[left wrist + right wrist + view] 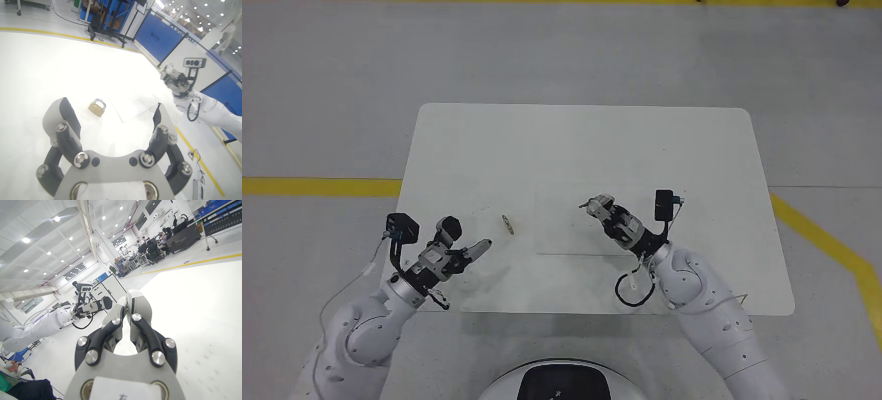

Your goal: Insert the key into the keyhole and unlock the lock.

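The left gripper (111, 106) hangs wide open above the white table (37, 75), the small brass padlock with steel shackle (96, 109) lying just beyond. The right gripper (129, 298) pinches a thin silvery piece (127, 307), mostly hidden.

a white table (582, 130) with rounded corners stands on a pale grey floor (342, 80). a thin clear sheet (567, 225) lies flat near the table's middle. a yellow floor line (312, 186) meets the table on either side. farther off stand blue partition panels (158, 39), a rolling black-footed stand (105, 32), a white cabinet (111, 287) and desks with dark office chairs (153, 251).
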Motion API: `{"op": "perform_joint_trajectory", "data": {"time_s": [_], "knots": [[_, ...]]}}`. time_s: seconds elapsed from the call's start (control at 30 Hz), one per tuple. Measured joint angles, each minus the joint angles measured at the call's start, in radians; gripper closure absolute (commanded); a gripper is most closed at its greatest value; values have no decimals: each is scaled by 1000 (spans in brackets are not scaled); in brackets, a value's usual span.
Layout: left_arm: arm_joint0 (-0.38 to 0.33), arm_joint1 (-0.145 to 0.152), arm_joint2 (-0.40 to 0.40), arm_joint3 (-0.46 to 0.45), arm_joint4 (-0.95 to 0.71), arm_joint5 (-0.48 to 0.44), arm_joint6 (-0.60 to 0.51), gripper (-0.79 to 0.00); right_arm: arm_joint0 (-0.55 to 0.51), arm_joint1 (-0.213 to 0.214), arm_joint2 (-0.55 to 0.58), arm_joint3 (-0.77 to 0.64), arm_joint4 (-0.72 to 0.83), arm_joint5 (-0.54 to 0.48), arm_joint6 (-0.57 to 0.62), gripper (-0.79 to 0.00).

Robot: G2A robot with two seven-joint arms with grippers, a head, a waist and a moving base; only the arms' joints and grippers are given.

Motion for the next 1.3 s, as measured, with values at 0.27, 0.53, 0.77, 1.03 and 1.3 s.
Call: {"op": "perform_joint_trajectory", "data": {"time_s": [0.27,0.53,0.77,1.03,1.3], "knots": [[-191,1,132,120,-371,-62,-291,-785,76,-19,-97,92,217,-133,118,0],[-302,7,193,201,-612,-79,-499,-708,135,-18,-160,122,430,-133,274,0],[-306,10,208,191,-588,-94,-482,-603,185,-35,-234,159,531,-133,367,0],[-310,6,245,170,-550,-63,-430,-499,218,-49,-276,206,642,-133,442,0],[-322,3,278,178,-525,-37,-396,-345,215,-51,-283,215,713,-133,521,0]]}}
